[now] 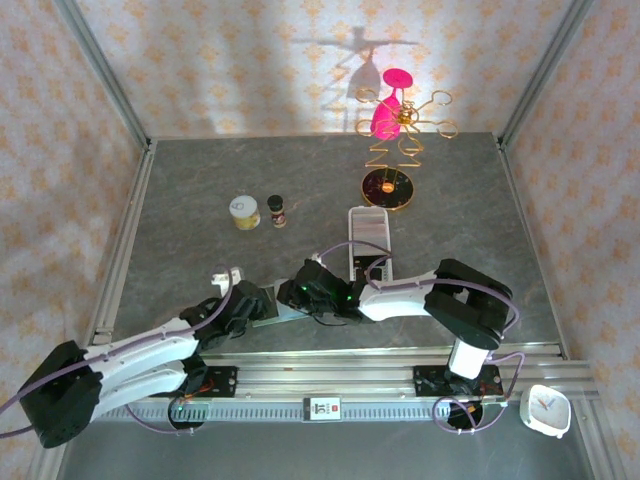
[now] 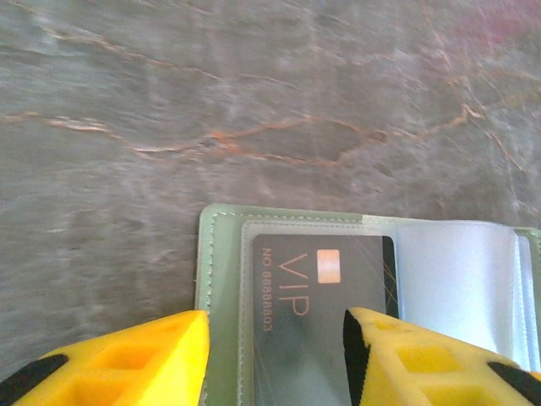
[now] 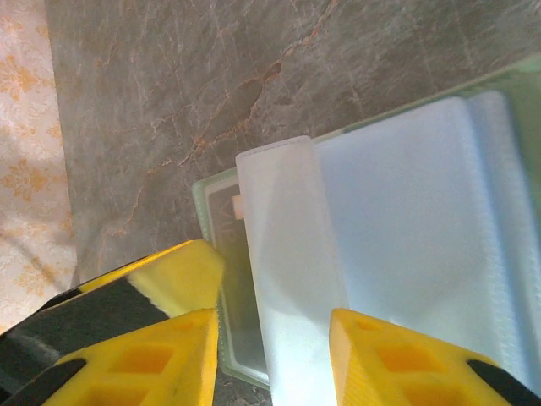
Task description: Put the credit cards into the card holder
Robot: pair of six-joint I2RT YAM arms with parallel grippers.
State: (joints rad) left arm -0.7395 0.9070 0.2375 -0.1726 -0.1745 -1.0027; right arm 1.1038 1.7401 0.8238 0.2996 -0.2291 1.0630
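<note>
The card holder (image 2: 221, 279) lies open on the grey table, sage-green with clear sleeves. A dark credit card (image 2: 321, 288) marked VIP sits inside its left sleeve. My left gripper (image 2: 275, 326) hovers just over that card, its yellow fingers apart and nothing between them. My right gripper (image 3: 272, 330) is over the same card holder (image 3: 203, 203). Its jaws stand apart with a clear sleeve leaf (image 3: 287, 254) rising between them, and the card (image 3: 226, 245) shows dimly to the left. In the top view both grippers (image 1: 258, 305) (image 1: 305, 290) meet near the front edge.
A long white perforated tray (image 1: 367, 235) lies just behind the right gripper. Further back stand a white-lidded jar (image 1: 244, 212), a small dark bottle (image 1: 277, 210) and a gold wire stand (image 1: 395, 150) with a pink piece. A white clock (image 1: 545, 410) sits beyond the front rail.
</note>
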